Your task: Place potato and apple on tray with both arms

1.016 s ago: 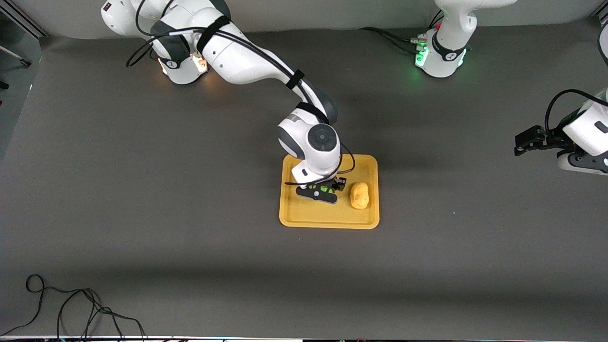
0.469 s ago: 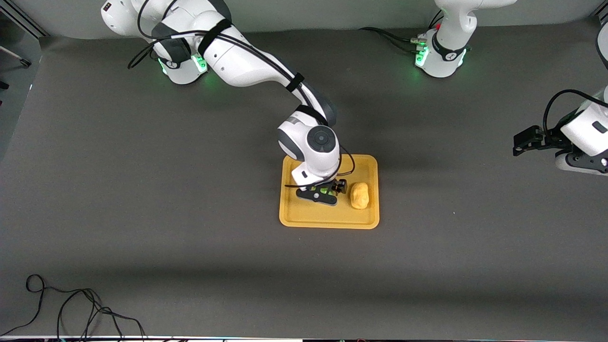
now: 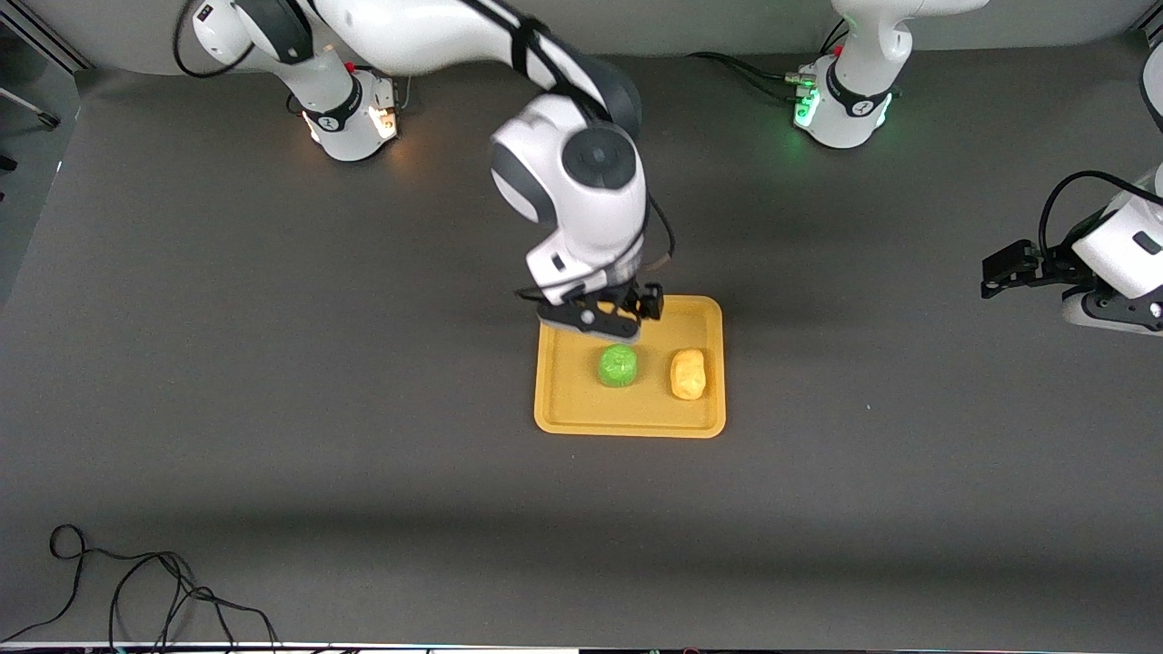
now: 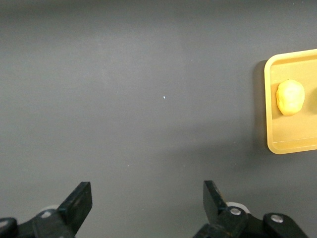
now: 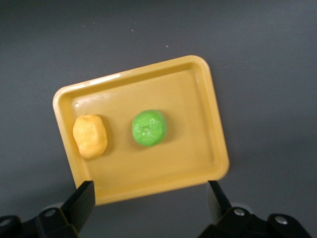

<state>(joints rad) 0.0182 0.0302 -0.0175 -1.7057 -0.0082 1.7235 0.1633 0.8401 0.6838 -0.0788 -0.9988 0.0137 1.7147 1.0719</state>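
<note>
The green apple [image 3: 617, 365] and the yellow-orange potato [image 3: 688, 373] lie side by side on the yellow tray [image 3: 568, 400] in the middle of the table. My right gripper [image 3: 607, 315] is open and empty, raised over the tray's edge nearest the robots' bases. In the right wrist view the apple [image 5: 149, 127], the potato [image 5: 89, 136] and the tray [image 5: 198, 99] show below the open right gripper [image 5: 148, 203]. My left gripper [image 3: 1004, 268] is open and empty, waiting at the left arm's end of the table. The left wrist view shows its open fingers [image 4: 79, 201], the potato [image 4: 290, 97] and the tray's end [image 4: 271, 114].
A black cable [image 3: 136, 590] lies coiled on the table near the front camera at the right arm's end. Dark grey table surface surrounds the tray.
My right gripper has let go of the apple and risen from the tray toward the bases. The apple now lies bare on the tray. The left arm has hardly moved.
</note>
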